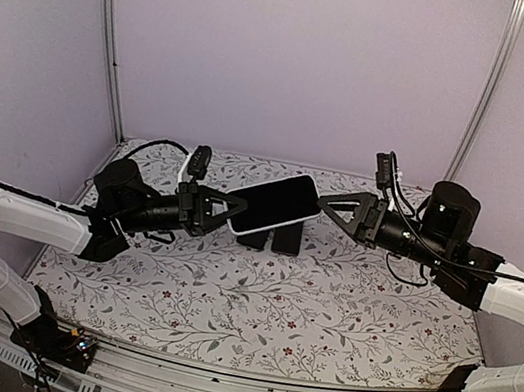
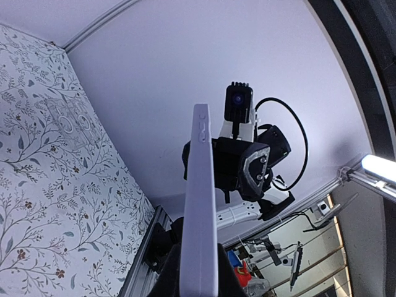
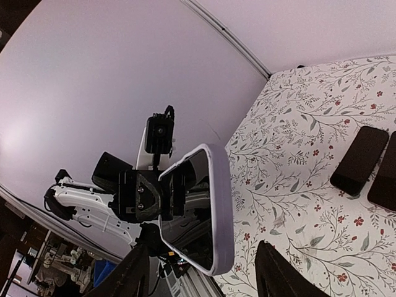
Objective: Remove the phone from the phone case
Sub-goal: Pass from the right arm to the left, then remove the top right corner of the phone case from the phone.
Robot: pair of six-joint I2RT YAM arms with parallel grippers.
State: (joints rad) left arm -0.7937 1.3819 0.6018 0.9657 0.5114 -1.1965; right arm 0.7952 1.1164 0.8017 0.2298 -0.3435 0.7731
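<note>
The left gripper [image 1: 236, 208] is clamped on the 8 o'clock end of the phone case [image 3: 220, 204]. It holds the case in the air above the middle of the flowered table [image 1: 224, 296], probably to leave the free end reachable for the other arm. The right gripper [image 1: 326, 203] sits at the case's 2 o'clock end, jaws apart and gripping nothing. The case's end appears to lie between its fingers [image 3: 137, 275]. The case is a thin, pale lavender-grey shell with rounded corners. The glossy black phone [image 3: 190, 213] sits inside it, so removal is not yet done. Two bare black phones [image 1: 287, 240] lie on the table at 6 o'clock, below the held one.
</note>
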